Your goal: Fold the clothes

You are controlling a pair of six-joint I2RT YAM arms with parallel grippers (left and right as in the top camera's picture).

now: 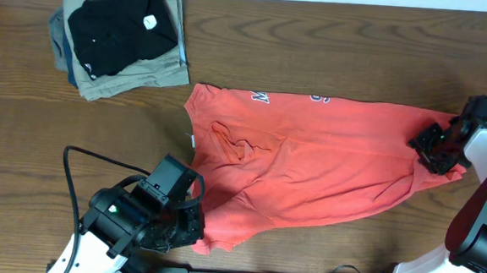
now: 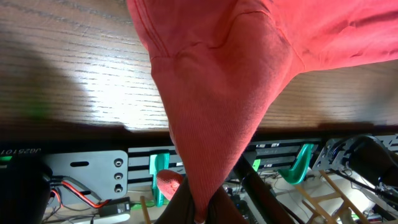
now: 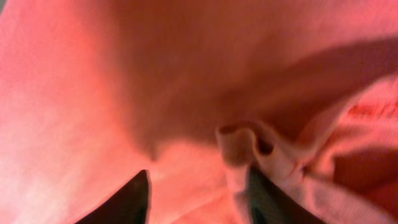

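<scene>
Soft, light, limp red-orange T-shirt (image 1: pixel 327 150) lies spread on table (image 1: pixel 317 39), one corner clamped in closed left gripper (image 2: pixel 200 210), a hem fold loose between parted right gripper (image 3: pixel 199 199) fingers; probably sags and bunches, so grab corners or hems.

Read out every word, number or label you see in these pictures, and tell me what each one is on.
"M", perhaps: white block lettering on the T-shirt. Only fragments show at its far edge, so no whole word can be read.
White tag on the black folded garment: too small to read.
Small print on a dark strip below the table edge, left wrist view: only partly readable, ending in "25101".
</scene>
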